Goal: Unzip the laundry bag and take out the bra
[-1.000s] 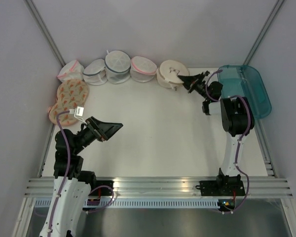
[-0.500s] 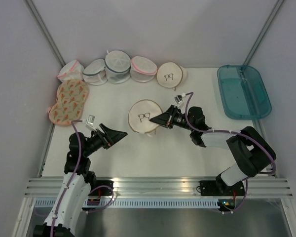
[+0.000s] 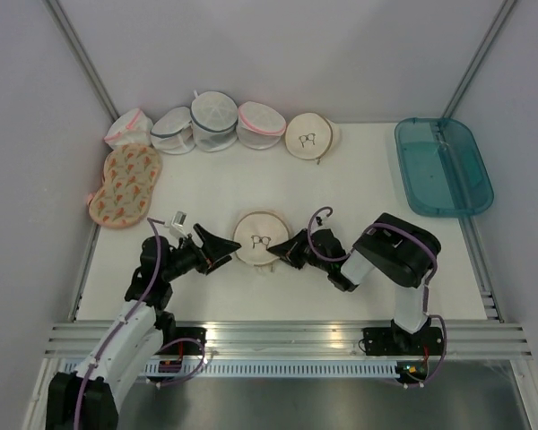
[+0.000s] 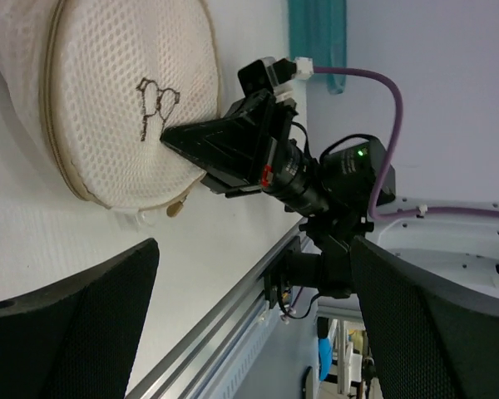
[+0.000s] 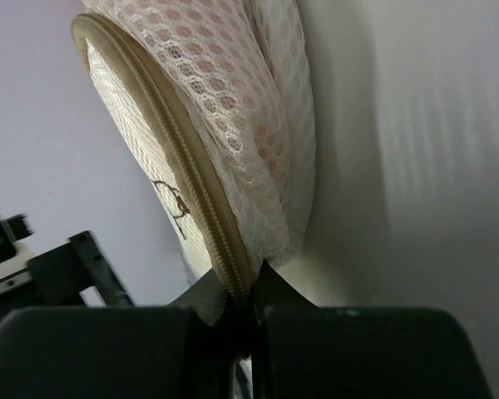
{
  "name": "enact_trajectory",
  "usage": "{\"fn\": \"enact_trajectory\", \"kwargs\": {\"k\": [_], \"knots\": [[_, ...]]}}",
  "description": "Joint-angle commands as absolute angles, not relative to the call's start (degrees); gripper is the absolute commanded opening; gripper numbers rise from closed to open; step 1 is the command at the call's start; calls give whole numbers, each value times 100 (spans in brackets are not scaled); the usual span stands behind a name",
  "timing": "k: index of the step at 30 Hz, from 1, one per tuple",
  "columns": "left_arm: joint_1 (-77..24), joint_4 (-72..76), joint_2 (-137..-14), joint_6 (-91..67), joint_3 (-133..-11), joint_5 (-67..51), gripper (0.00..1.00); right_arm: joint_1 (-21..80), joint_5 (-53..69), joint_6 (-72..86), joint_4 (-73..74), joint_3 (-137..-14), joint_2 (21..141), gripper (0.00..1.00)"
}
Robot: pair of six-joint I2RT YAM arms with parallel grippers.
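Step in hand: setting up to unzip. The laundry bag (image 3: 260, 237) sits lower centre of the top view, between my two grippers, zip closed as far as I can see. My right gripper (image 3: 285, 250) is clamped on the bag's zip rim (image 5: 191, 166) at its right edge; the right wrist view shows the fingers pinched tight on the seam. My left gripper (image 3: 226, 251) is spread wide and holds nothing, just beside the bag's left edge, apart from it. The bra (image 5: 262, 166) is probably the pinkish fabric showing through the mesh, inside the bag. A small tan tab (image 4: 176, 209) hangs at the rim, left of centre in the left wrist view; probably the zip pull, can't confirm. Next move calls for the left gripper to close on that tab and run it round the rim while the right anchors the bag.
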State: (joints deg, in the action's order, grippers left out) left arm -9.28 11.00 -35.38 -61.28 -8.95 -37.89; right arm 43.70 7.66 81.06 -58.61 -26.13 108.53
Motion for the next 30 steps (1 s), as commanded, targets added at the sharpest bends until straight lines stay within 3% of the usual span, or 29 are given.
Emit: {"fn": "enact_trajectory", "kwargs": {"k": [1, 26, 29, 30], "knots": [[-1500, 1222, -4120, -6460, -1107, -3323, 100, 4684, 308, 8937, -7144, -2681, 11302, 0], [-2927, 747, -5888, -6803, -2073, -844, 91, 4799, 333, 9545, -8340, -2416, 11127, 1], [-2936, 817, -6064, -6768, -2206, -800, 84, 4816, 518, 9633, -8753, -2470, 11329, 1], [-2936, 861, -6151, -6759, -2223, -800, 77, 4816, 658, 9624, -8797, -2513, 11373, 0]]}}
